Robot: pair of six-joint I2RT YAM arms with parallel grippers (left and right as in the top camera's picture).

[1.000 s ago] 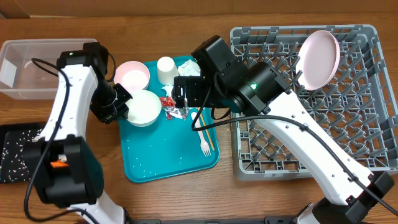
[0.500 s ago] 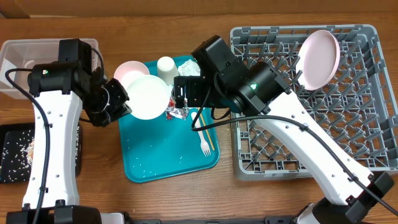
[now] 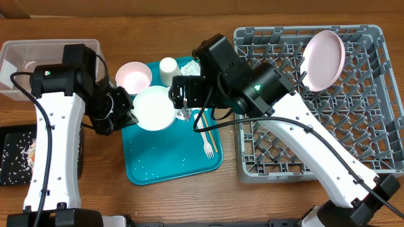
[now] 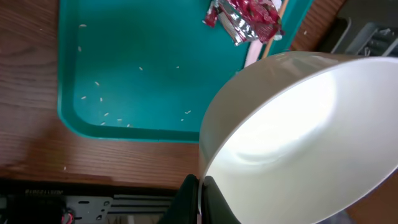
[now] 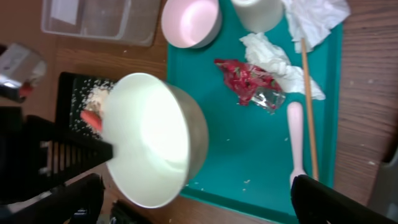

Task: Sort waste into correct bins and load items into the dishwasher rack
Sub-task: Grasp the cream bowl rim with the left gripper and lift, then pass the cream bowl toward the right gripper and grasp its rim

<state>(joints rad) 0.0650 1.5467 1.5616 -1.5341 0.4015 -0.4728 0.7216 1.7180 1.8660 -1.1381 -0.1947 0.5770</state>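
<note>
Your left gripper (image 4: 200,191) is clamped shut on the rim of a white bowl (image 4: 298,137), with the rim pinched between its two dark fingers. The bowl is lifted, tilted and empty inside. It hangs over the left half of the teal tray (image 3: 170,157), toward that tray's far edge.

Your right gripper (image 3: 181,98) has its jaws spread wide and holds nothing. It faces the bowl from the right, and in the overhead view the bowl's right edge is just beside it.

Close by that gripper the red-and-silver foil wrapper (image 5: 252,84) lies on the tray. The crumpled napkins (image 5: 283,59) lie right beside the wrapper, toward the tray's far right corner. The chopstick (image 5: 309,106) and the white fork (image 5: 297,143) lie side by side along the tray's right edge.

Along the tray's far edge, the second bowl (image 3: 134,77) stands at the left corner with the cup (image 3: 168,68) next to it. Loose rice grains (image 4: 106,115) are scattered near the tray's near edge.

On the left side of the tabletop, the clear tub (image 3: 19,75) sits at the far corner. The black tray (image 3: 7,135) lies toward the near edge and carries rice and the orange carrot (image 5: 92,118).

The dishwasher rack (image 3: 353,126) fills the right side of the tabletop. The round plate (image 3: 324,60) stands tilted among its pegs near the rack's far edge.
</note>
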